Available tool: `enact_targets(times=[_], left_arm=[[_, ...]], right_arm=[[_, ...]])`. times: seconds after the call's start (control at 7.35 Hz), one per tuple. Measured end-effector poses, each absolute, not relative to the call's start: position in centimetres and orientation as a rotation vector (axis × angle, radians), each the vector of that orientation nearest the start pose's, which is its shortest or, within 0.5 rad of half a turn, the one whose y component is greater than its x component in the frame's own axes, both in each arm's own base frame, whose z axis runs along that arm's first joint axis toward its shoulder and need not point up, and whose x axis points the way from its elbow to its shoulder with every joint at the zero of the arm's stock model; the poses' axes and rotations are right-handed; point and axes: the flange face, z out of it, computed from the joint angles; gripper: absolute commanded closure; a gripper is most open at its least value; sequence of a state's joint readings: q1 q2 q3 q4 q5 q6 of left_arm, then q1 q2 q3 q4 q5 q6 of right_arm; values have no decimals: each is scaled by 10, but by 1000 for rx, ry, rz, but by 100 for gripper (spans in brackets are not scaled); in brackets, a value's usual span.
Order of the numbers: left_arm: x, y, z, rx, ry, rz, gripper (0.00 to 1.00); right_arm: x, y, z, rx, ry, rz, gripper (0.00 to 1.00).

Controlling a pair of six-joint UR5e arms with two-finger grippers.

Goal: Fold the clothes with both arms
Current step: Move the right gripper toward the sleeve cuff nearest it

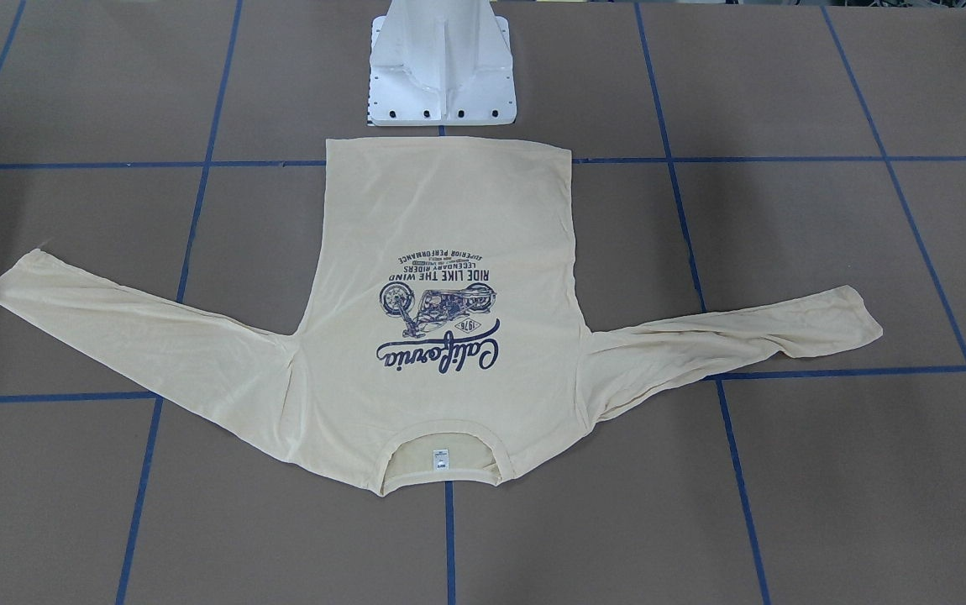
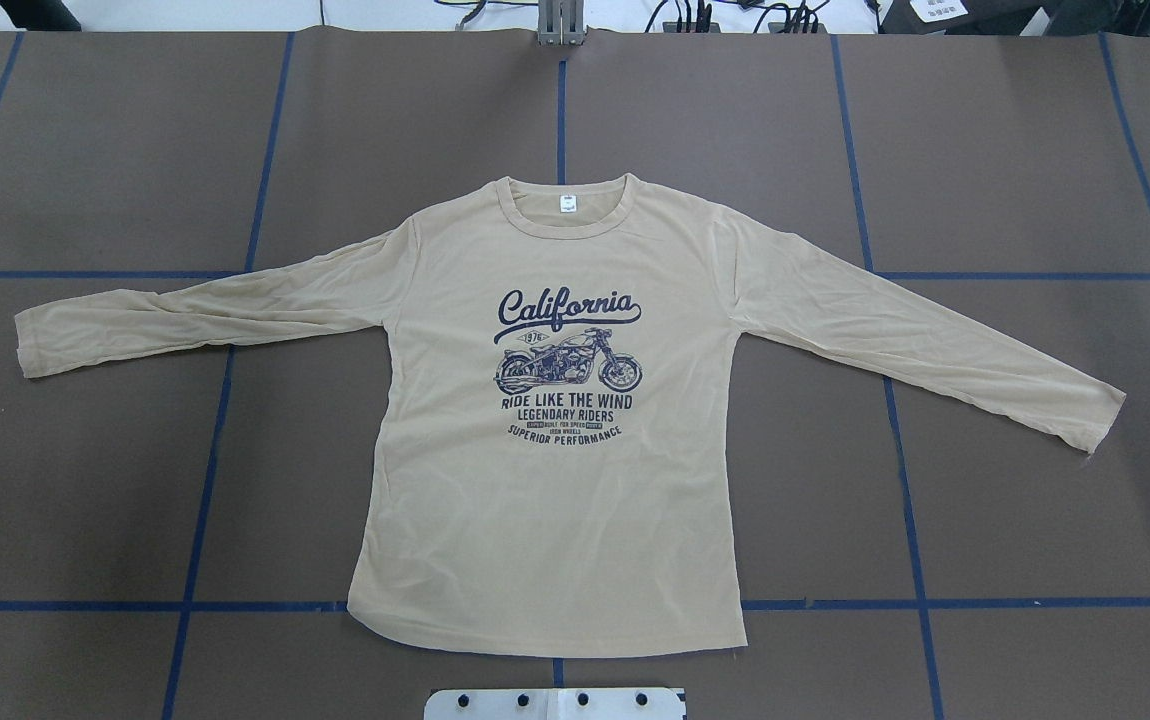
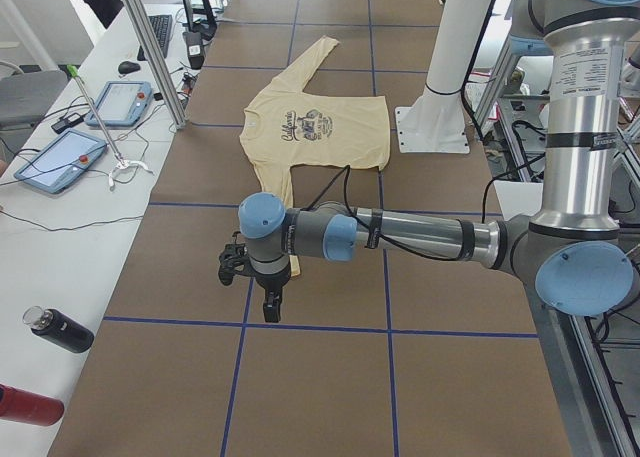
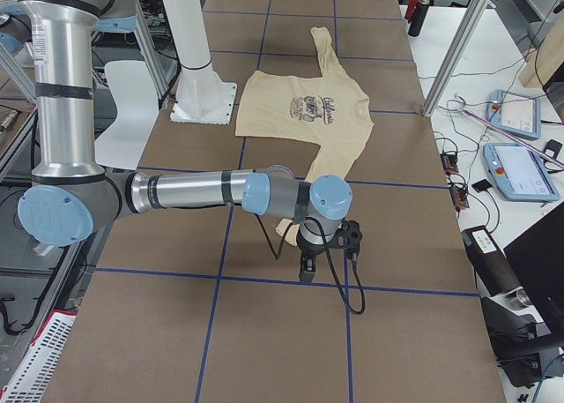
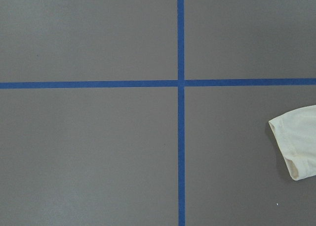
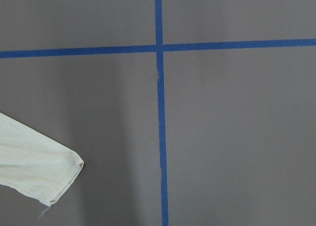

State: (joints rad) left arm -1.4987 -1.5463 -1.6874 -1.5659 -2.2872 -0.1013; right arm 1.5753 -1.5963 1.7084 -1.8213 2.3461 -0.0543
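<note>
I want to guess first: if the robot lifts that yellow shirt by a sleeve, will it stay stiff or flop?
Probably flop: the shirt lies flat with soft wrinkles along its sleeves. Likely light, since the fabric looks thin.

Item 1. Pale cream-yellow long-sleeved thin-fabric shirt (image 2: 545, 520): navy motorcycle "California" print (image 2: 568, 350) face up, small white neck tag (image 2: 568, 203) inside the collar. Lies flat and unfolded on the brown table (image 2: 85, 480), hem toward the robot, collar away, both sleeves spread outward.

Items 2–3. Grey metal left arm (image 3: 420, 239) and grey metal right arm (image 4: 185, 191), light-blue joint caps: each extended low over the table, beside a sleeve cuff.
</note>
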Motion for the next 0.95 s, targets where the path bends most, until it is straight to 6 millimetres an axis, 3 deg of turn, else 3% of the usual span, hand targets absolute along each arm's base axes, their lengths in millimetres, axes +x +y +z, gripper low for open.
enact_targets(times=[0.54, 0.95], left_arm=[[-33, -491, 611, 38, 723, 9, 0], [-29, -510, 562, 135, 744, 46, 0]], right_arm=[[63, -472, 620, -100, -790, 10, 0], [30, -490, 601, -7, -834, -84, 0]])
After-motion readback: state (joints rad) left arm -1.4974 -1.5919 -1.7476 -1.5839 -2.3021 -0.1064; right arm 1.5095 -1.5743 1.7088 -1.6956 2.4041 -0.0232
